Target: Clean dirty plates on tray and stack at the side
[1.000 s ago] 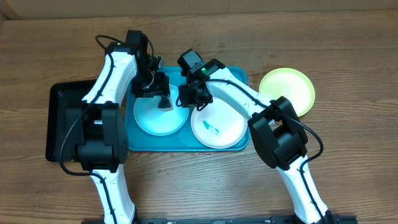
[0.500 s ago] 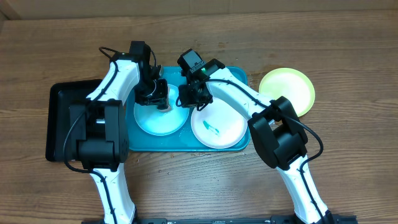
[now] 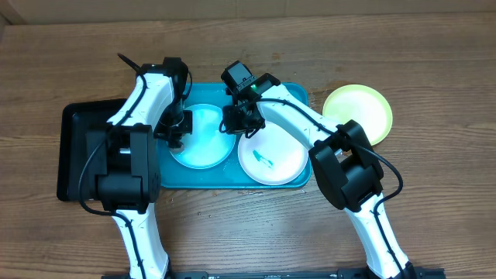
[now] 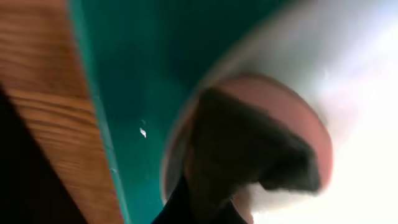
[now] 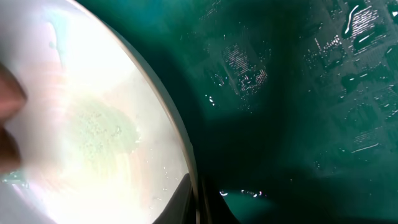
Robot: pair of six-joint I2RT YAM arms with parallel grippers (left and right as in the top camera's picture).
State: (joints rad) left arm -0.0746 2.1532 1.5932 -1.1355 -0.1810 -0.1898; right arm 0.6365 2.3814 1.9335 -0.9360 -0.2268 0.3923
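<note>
The teal tray (image 3: 293, 96) carries a light blue plate (image 3: 203, 141) and, to its right, a white plate (image 3: 280, 155) with a small teal smear (image 3: 263, 160). A yellow-green plate (image 3: 358, 112) lies on the wood beside the tray's right end. My left gripper (image 3: 177, 132) is shut at the light blue plate's left rim. The left wrist view is blurred: a dark and pink thing at the fingertips lies over that plate (image 4: 364, 74). My right gripper (image 3: 241, 124) is shut on the light blue plate's right rim. In the right wrist view that rim (image 5: 184, 155) runs between its fingertips (image 5: 180, 200).
A black rectangular tray (image 3: 77, 151) sits against the teal tray's left end, under the left arm. Water drops glisten on the teal tray floor (image 5: 298, 93). Bare wooden table (image 3: 248, 225) lies in front of the tray and behind it.
My left gripper has swung from over the light blue plate's upper right part to its left rim and has shut there. The right gripper and all three plates stayed put.
</note>
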